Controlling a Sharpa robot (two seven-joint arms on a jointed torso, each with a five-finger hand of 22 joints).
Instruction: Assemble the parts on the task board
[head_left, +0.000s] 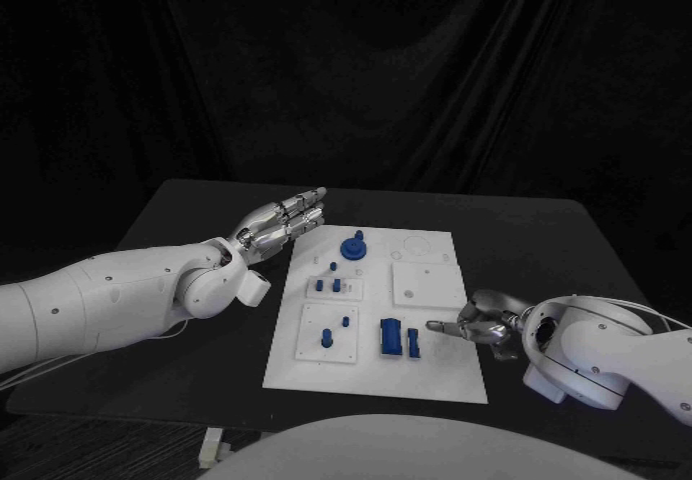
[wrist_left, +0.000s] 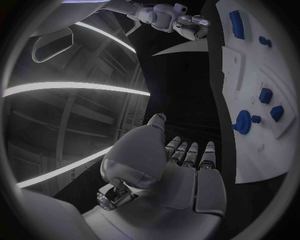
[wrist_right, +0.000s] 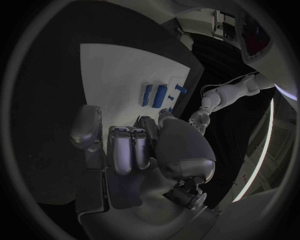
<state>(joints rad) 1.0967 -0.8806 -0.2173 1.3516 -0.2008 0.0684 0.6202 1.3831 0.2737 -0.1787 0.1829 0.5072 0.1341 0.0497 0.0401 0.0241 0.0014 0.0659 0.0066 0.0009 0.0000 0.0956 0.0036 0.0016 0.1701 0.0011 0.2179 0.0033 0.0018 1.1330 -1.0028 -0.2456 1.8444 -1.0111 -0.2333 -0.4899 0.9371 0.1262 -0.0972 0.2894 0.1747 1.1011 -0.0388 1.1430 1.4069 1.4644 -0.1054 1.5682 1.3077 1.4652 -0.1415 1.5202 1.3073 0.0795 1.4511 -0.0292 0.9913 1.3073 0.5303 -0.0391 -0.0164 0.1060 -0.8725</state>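
I judge the job partly done: on the flat white plastic task board (head_left: 378, 380), a round blue knob (head_left: 353, 246) and small blue pegs (head_left: 329, 285) already stand in their plates, while two blue rectangular blocks (head_left: 391, 336) lie loose near the front. My left hand (head_left: 284, 220), smooth silver metal, hovers off the board's far left corner, fingers straight and holding nothing. My right hand (head_left: 483, 325) sits at the board's right edge, curled; whether it pinches a small part I cannot tell.
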